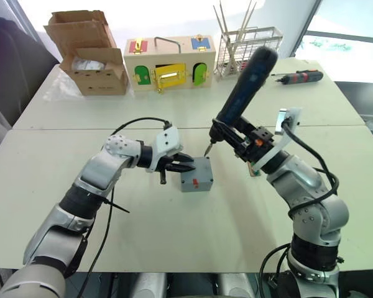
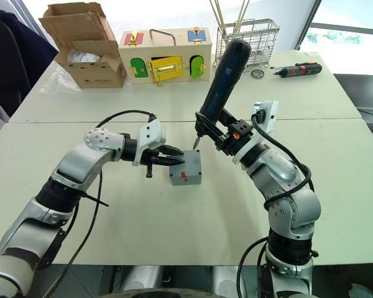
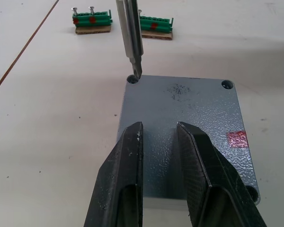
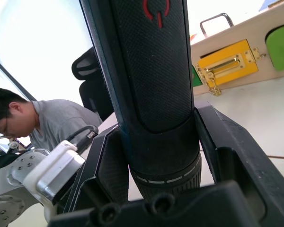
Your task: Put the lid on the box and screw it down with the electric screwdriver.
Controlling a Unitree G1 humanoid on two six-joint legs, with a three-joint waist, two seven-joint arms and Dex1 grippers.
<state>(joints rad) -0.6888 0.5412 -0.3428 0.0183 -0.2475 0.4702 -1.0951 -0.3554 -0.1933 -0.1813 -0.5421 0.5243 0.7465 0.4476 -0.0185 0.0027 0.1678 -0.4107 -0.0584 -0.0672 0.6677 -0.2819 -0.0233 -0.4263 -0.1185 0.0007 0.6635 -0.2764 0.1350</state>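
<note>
The grey box [image 1: 197, 181], with a red mark on its near side, sits on the table with the grey lid [image 3: 180, 109] lying on top of it. My left gripper [image 1: 183, 163] reaches in from the left. Its fingers [image 3: 128, 161] rest on the lid with a narrow gap and nothing between them. My right gripper [image 1: 248, 139] is shut on the black electric screwdriver [image 1: 245, 84], which tilts up and away. The screwdriver's metal bit [image 3: 132, 42] points down, and its tip stands at the screw hole in the lid's far right corner.
Along the back of the table stand a cardboard box [image 1: 90, 53], a wooden box with coloured doors [image 1: 168, 62], a wire rack [image 1: 245, 46] and a red-and-black screwdriver [image 1: 298, 76]. Green screw holders [image 3: 92, 21] lie to the right of the box. A person [image 4: 19, 118] sits nearby.
</note>
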